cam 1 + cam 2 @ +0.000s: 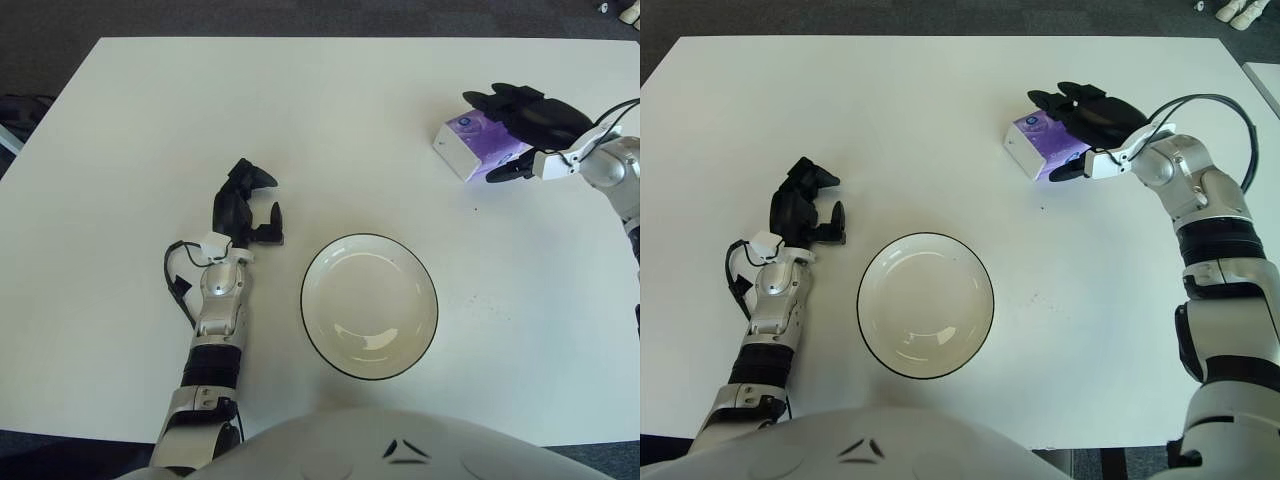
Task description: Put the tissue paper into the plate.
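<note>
The tissue pack (463, 143), white and purple, lies on the white table (130, 130) at the far right. My right hand (492, 136) is over it, with its fingers spread across the top and far side and its thumb (503, 173) at the near edge. The pack still sits on the table. The plate (369, 300), white with a dark rim and empty, stands near the front middle, well to the left of the pack. My left hand (250, 205) shows just left of the plate, with relaxed fingers holding nothing.
The table's far edge and left corner border dark floor (300, 15). A black cable (1225, 110) loops above my right forearm. My left forearm (215, 320) stretches along the front left of the table.
</note>
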